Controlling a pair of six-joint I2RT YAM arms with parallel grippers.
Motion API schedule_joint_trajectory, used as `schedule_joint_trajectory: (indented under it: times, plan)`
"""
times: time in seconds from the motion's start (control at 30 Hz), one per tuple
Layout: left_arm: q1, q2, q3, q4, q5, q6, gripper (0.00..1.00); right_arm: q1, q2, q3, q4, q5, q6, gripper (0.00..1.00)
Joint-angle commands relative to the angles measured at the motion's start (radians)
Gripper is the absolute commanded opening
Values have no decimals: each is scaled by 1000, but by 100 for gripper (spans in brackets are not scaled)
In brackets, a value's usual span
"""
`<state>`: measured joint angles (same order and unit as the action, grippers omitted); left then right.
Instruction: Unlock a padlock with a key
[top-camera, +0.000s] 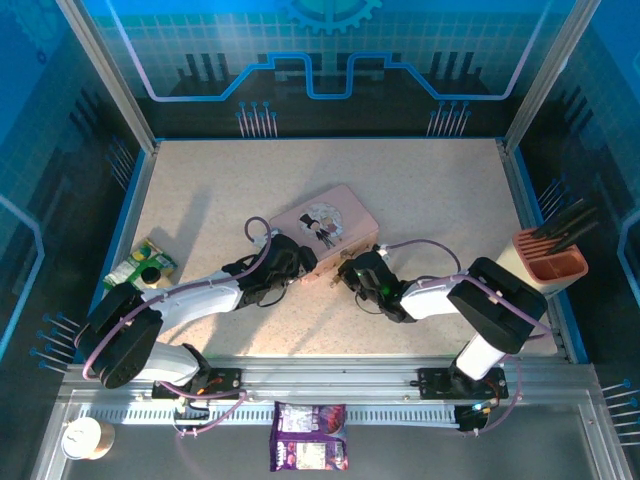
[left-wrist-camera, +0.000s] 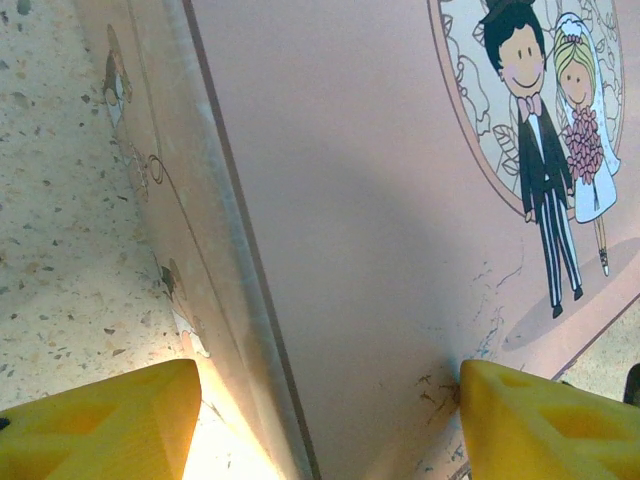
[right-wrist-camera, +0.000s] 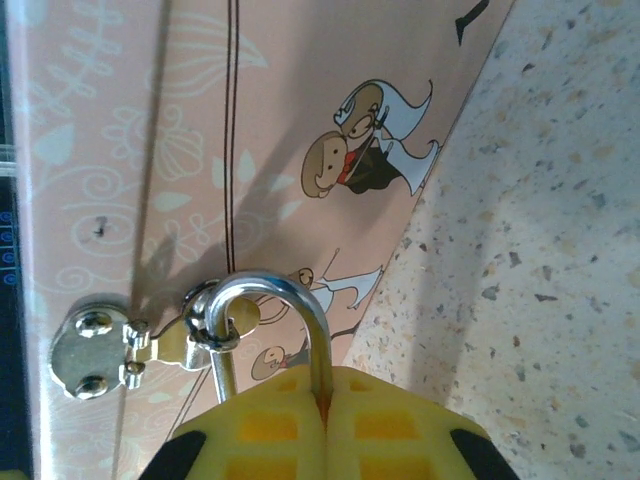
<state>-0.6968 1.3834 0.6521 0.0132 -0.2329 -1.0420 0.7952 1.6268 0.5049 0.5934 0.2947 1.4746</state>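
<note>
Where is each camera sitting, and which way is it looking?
Top external: high behind the arms, looking down at the table; both arms show, left gripper and right gripper meeting at the pink tin.
Left wrist: on the left arm, looking along its yellow fingers, set either side of the tin's corner.
Right wrist: on the right arm, facing the tin's side; its fingers are shut on the padlock, hooked through the tin's hasp.
Shared: all three see the pink tin and the speckled table.
</note>
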Motion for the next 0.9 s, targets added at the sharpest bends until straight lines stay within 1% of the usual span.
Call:
schedule_joint_trajectory:
  times: [0.0, 0.3, 0.4, 0.57, 0.77, 0.87]
  plan:
    - [-7, 34, -8, -130, 4, 7, 68, -42, -38, -23, 25, 79, 37, 0]
    - [-6, 51, 5, -129, 12, 12, 68, -66, -37, -38, 29, 65, 117, 0]
    - [-6, 55, 7, -123, 16, 16, 68, -79, -15, -52, 108, 60, 161, 0]
    - [-6, 65, 12, -123, 17, 14, 68, -91, -28, -29, 61, 57, 161, 0]
    - [-4, 56, 4, -126, 9, 11, 68, -114, -51, -47, 29, 62, 149, 0]
    - [1, 58, 4, -123, 12, 18, 68, -130, -76, -61, 25, 62, 118, 0]
